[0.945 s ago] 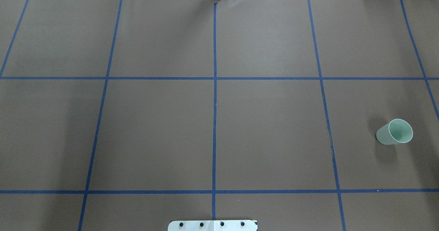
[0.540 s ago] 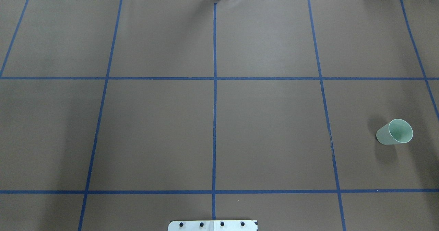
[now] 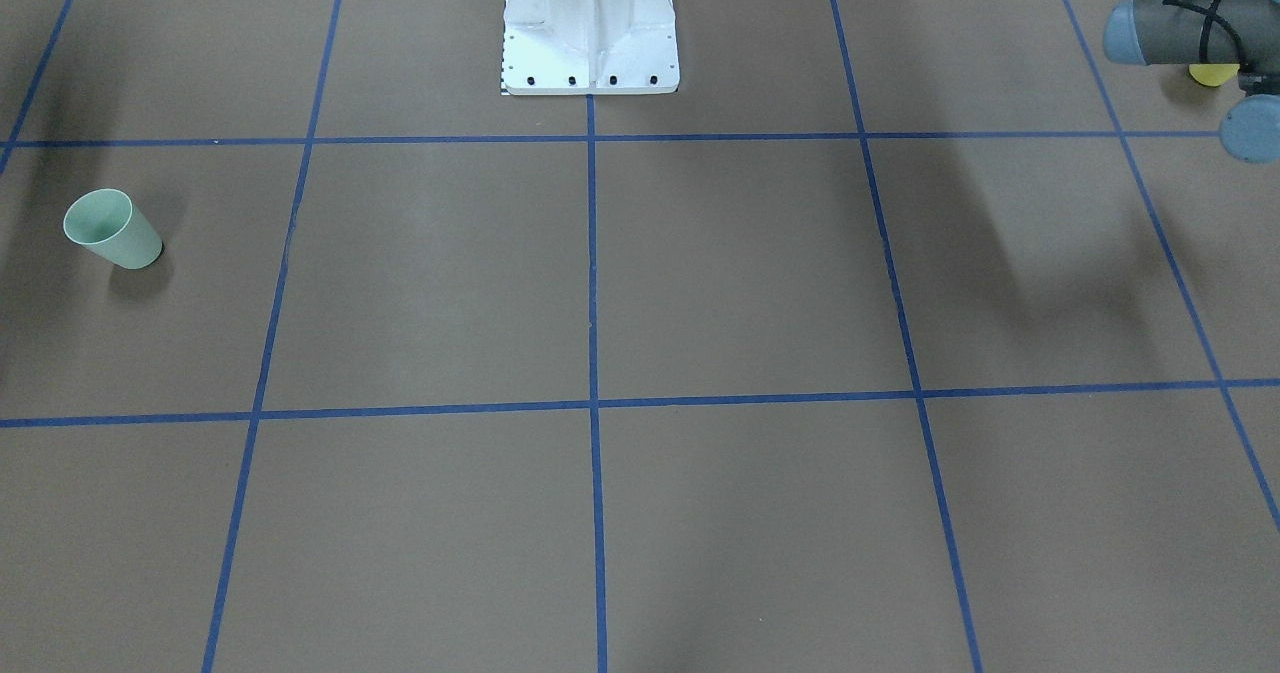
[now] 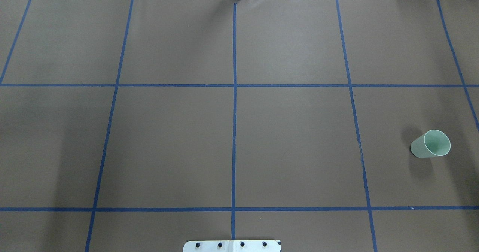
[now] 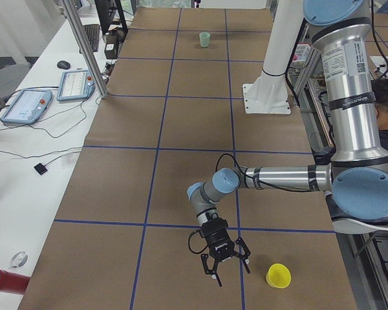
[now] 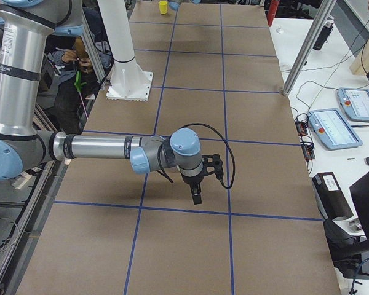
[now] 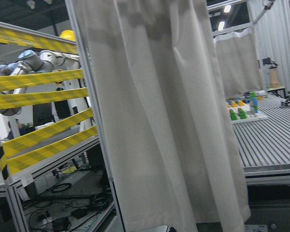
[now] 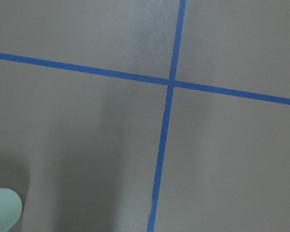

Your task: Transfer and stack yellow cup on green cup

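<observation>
1. Your yellow cup [image 5: 278, 276] sits near the left gripper [image 5: 225, 268], well apart from the green cup [image 4: 430, 144]
2. The left and right gripper [image 6: 197, 195] are both open

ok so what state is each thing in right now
yellow cup: on the table, not held.
green cup: upright, empty, nothing stacked on it.
left gripper: pointing sideways above the table; open.
right gripper: pointing down above the table; open.
</observation>
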Motion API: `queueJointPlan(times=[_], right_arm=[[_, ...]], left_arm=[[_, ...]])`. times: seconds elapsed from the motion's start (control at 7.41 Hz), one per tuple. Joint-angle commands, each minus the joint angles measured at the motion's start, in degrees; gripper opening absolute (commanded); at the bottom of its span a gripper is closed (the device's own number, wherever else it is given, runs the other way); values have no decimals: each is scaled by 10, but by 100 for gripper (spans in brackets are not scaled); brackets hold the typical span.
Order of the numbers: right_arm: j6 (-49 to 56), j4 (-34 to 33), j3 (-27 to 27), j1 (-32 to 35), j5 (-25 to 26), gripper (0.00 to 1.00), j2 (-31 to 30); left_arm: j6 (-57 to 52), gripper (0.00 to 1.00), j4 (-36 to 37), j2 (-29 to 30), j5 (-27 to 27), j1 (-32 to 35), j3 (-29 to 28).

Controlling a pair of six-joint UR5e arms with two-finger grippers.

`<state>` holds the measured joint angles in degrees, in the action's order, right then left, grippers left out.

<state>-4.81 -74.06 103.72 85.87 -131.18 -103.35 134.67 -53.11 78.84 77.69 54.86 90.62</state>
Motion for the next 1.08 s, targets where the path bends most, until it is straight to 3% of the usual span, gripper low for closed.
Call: queueJointPlan(times=[0.0, 0.41, 0.95], right_arm=[[0, 4, -1, 0, 0, 100, 1], [2, 5, -1, 0, 0, 100, 1], [6, 5, 0, 0, 0, 100, -4]], left_arm=[[46, 100, 76, 57, 98, -35, -60], [60, 100, 112, 73, 190, -37, -69], [117, 100, 102, 81, 236, -55, -80]])
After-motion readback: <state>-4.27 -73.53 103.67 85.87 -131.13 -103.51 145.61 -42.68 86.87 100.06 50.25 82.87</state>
